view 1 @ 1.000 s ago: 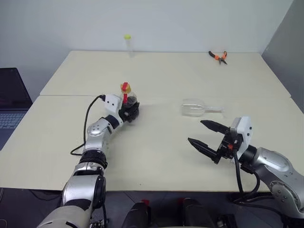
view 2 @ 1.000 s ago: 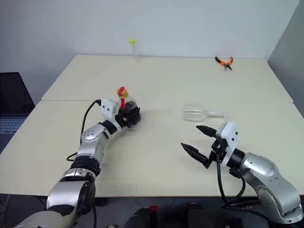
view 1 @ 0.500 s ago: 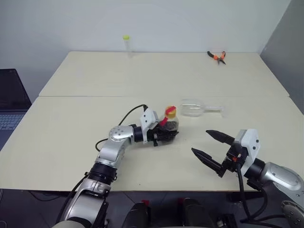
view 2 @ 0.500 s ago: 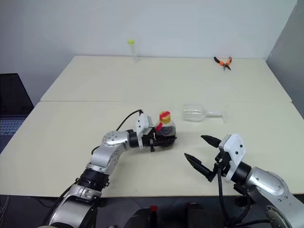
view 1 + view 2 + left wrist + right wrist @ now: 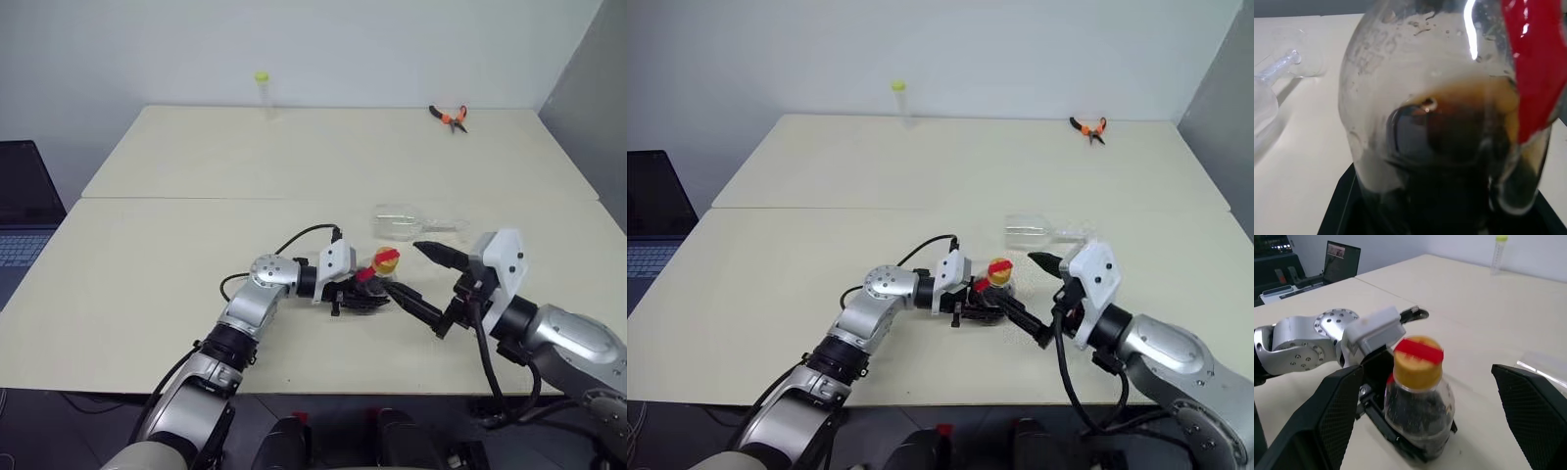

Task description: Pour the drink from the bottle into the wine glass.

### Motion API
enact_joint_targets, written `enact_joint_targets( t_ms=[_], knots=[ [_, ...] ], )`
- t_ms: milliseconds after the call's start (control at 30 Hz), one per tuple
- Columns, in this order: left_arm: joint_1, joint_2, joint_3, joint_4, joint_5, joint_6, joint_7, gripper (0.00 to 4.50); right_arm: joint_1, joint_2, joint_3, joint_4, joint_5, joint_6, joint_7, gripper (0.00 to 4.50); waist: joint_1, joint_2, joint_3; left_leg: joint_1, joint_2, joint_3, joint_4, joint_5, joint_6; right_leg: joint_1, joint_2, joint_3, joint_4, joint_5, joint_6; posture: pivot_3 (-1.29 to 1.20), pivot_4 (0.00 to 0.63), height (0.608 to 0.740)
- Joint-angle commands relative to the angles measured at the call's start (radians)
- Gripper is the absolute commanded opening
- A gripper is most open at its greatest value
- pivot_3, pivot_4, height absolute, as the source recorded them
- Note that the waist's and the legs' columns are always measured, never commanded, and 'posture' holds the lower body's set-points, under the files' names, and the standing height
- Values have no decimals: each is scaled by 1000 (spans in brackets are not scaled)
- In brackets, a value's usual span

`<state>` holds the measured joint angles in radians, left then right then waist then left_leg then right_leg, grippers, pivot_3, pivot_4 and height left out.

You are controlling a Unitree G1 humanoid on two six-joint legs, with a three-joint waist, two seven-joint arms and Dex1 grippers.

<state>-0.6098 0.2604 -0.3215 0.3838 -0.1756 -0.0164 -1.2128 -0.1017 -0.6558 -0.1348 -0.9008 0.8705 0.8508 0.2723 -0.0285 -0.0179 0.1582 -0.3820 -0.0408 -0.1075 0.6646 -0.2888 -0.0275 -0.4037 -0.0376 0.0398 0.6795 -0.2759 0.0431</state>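
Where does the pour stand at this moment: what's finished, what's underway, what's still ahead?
Done: the left hand is shut on the bottle, upright near the table's front edge. In hand: the right hand stands open around its yellow cap, which is not yet off. Left: the wine glass lies on its side, empty, so it needs righting before the drink can be poured.

Left gripper (image 5: 364, 297) clamped on bottle (image 5: 380, 278), pointing right; right gripper (image 5: 423, 278) spread wide, fingers flanking it.
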Motion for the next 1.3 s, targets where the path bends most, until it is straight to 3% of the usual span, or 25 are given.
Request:
enact_joint_targets(
  t_ms=[33,467,567,800,933,1000,1133,1300],
  knots=[
    [-17,-5,-1,7,11,-22,-7,1868,-38,-6,-1,-17,42,24,-28,4500,0,0,0,0,0,0,0,0,0,0,0,0,0,0,0,0,150,740],
    [-1,-17,-7,-3,30,-39,9,1823,-132,2,51,53,19,50,-35,4500,0,0,0,0,0,0,0,0,0,0,0,0,0,0,0,0,150,740],
    [1,-21,-8,-3,34,-43,13,1821,-143,-5,58,57,12,54,-27,3865,0,0,0,0,0,0,0,0,0,0,0,0,0,0,0,0,150,740],
    [4,-24,-7,-7,37,-43,16,1820,-140,-21,85,57,-16,52,-12,1369,0,0,0,0,0,0,0,0,0,0,0,0,0,0,0,0,150,740],
    [4,-24,-6,-8,37,-43,16,1701,-137,-41,92,67,-41,43,15,1237,0,0,0,0,0,0,0,0,0,0,0,0,0,0,0,0,150,740],
    [6,-23,-7,-16,35,-41,14,1613,-143,-66,86,94,-59,22,62,1237,0,0,0,0,0,0,0,0,0,0,0,0,0,0,0,0,150,740],
    [10,-17,-7,-40,24,-28,1,1485,-195,-180,104,244,-156,-128,312,1237,0,0,0,0,-1,0,1,0,0,1,0,0,0,0,0,0,150,740],
    [25,2,-10,-94,10,-4,-19,1248,-427,-352,274,563,-357,-361,742,1237,-4,1,1,1,0,2,0,0,1,0,0,0,0,0,0,0,150,740]
  ],
)
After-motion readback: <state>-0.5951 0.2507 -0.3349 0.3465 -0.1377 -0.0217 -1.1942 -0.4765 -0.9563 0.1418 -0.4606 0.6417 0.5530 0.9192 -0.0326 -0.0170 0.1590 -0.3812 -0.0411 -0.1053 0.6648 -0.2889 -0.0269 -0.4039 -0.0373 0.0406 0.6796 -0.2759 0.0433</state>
